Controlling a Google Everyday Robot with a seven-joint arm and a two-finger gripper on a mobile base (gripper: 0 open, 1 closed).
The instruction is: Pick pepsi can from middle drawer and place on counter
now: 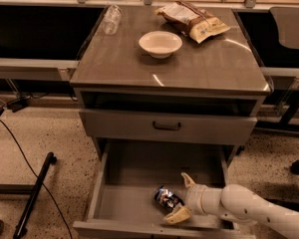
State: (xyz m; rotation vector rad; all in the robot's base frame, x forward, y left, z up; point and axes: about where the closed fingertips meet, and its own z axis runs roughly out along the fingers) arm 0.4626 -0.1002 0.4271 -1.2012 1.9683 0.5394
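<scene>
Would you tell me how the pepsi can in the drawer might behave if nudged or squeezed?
The pepsi can lies on its side on the flat floor of the middle drawer, so a nudge would probably roll it. Its glossy skin may slip or dent under a hard squeeze. The gripper sits close beside it, fingers spread.
</scene>
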